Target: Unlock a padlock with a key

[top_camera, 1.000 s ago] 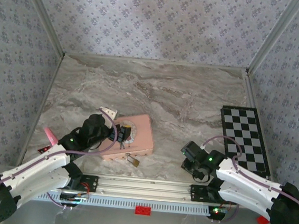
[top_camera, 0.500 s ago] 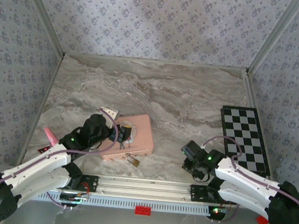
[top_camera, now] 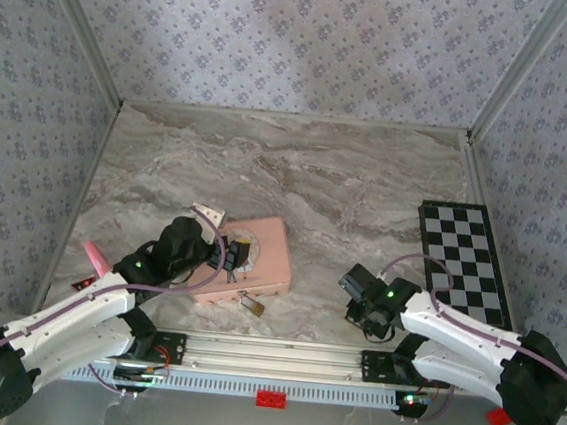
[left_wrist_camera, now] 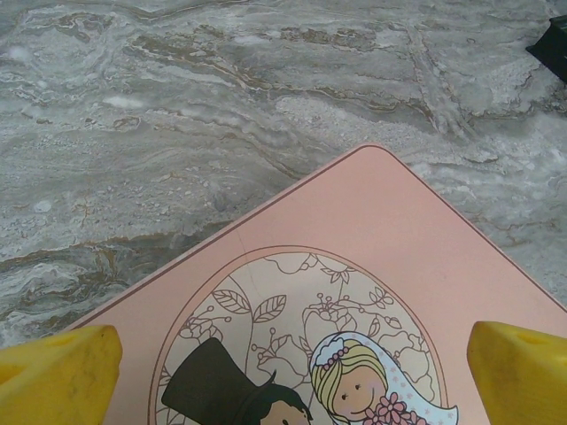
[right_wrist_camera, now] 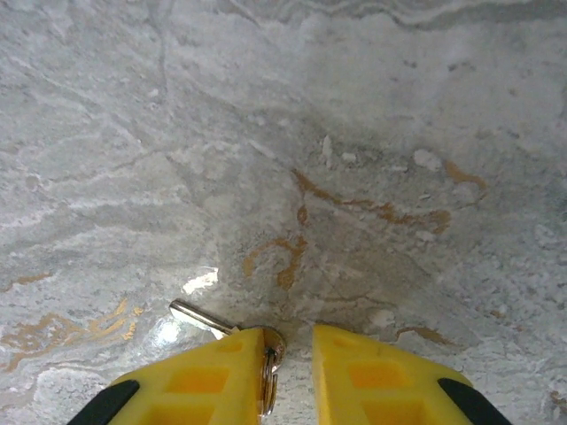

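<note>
From the top: left gripper [top_camera: 227,252] low over the pink tin [top_camera: 271,262], right gripper [top_camera: 355,283] well apart from it, down at the bare counter [top_camera: 297,174], with a checkered board [top_camera: 465,260] off to its outer side. Just off the tin's near edge, toward the bases from the left gripper and on its inner side: the padlock [top_camera: 251,306], brass, lying on the counter, touched by neither gripper.

From the left wrist: fingers [left_wrist_camera: 62,376] spread wide, one at each lower corner, with the tin's cartoon couple between them. Beyond the tips, one rounded corner of the tin, then veined grey counter.

From the right wrist, and too small to make out from the top: the key [right_wrist_camera: 208,320]. Fingers [right_wrist_camera: 204,381] drawn close, a narrow slit left between them. Blade flat on the counter, pointing out past one fingertip. Head and ring tucked against that finger's inner edge, in the slit. Cannot tell whether pinched or merely lying there.
</note>
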Controlling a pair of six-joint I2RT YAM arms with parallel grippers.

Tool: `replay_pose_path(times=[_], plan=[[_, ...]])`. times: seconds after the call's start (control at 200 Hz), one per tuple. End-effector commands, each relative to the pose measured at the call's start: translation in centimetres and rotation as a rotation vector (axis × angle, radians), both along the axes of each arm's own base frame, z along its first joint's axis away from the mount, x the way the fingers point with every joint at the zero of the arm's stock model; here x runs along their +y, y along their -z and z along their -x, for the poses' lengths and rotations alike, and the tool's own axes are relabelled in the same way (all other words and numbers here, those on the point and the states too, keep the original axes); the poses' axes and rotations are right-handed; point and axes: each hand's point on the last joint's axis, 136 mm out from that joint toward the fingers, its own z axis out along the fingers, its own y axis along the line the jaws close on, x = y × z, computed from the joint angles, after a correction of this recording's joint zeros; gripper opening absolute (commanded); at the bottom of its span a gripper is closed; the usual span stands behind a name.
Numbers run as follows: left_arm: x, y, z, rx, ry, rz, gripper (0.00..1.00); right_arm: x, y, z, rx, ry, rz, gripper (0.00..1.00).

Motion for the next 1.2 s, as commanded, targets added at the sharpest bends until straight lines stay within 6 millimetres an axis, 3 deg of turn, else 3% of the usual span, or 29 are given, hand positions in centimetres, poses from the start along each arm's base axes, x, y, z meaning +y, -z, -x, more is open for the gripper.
replay_pose_path(times=[0.0,0.305,0.38,0.525,0.74,0.82,0.91,1.029,1.194], plan=[[-0.3,-0.7,-0.3,-0.027,0.001,-0.001,1.0,2.0,-0.3,-1.2,-0.046,-0.03,-0.064,0.2],[-0.3,-0.4,-0.5,-0.02,-0.005,-0.019,1.0,2.1,-0.8,-1.5,-0.061,-0.05,-0.047,0.06],[-0.2,-0.4,-0.6,-0.023,-0.012,-0.024,1.0,2.0,-1.7,-2.0,-0.091,-0.062,-0.033,0.0],[0.1,-0.6,-0.8,-0.041,-0.029,-0.027,1.0,2.0,-4.5,-3.3,-0.177,-0.109,-0.033,0.0],[1.0,-1.6,-1.1,-0.076,-0.074,-0.023,1.0,4.9,-11.3,-9.0,-0.487,-0.269,-0.121,0.0],[1.0,-2.9,-1.2,-0.085,-0.096,0.03,1.0,6.2,-14.4,-11.4,-0.628,-0.308,-0.172,0.0],[0.2,-5.9,-1.1,-0.1,-0.089,0.147,1.0,7.8,-18.1,-13.8,-0.799,-0.332,-0.258,0.0],[-1.8,-9.9,-0.7,-0.084,-0.033,0.338,1.0,9.7,-22.2,-15.3,-0.981,-0.357,-0.398,0.0],[-3.9,-12.3,-0.2,-0.073,0.053,0.484,1.0,11.5,-26.0,-16.1,-1.124,-0.358,-0.568,0.0]])
